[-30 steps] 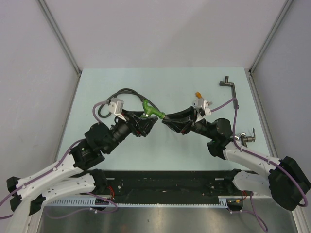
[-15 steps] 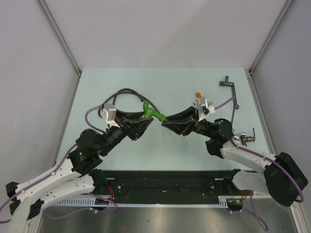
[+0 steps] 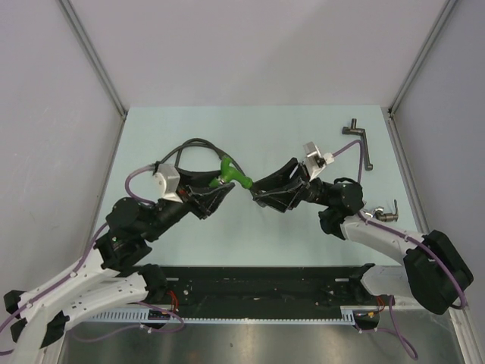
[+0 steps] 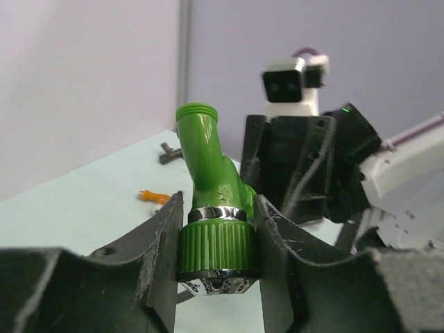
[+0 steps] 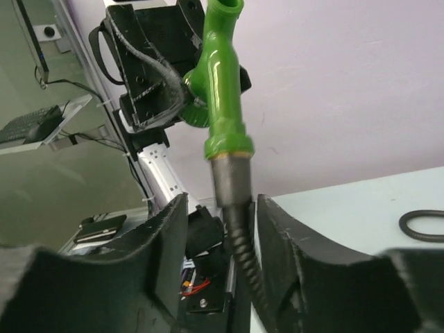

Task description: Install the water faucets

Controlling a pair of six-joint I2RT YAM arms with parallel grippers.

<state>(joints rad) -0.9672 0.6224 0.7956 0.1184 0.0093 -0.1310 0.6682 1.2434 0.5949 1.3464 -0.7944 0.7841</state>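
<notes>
A bright green plastic faucet (image 4: 209, 173) squeezed tight in the left pincer (image 4: 216, 216), right pincer (image 5: 222, 208) a little apart, loose around the long black bendy hose (image 5: 240, 239)

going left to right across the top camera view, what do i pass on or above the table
white camera block on the left wrist, bright green plastic faucet, black right gripper, white camera block on the right wrist, dark L-shaped metal pipe, small silver metal fitting

2 faucets: green faucet (image 3: 231, 174), orange faucet (image 4: 154, 197); 1 black hose (image 3: 193, 141); 2 loose grey metal parts: bent rod (image 3: 364, 148), small tap (image 3: 384, 215)
</notes>
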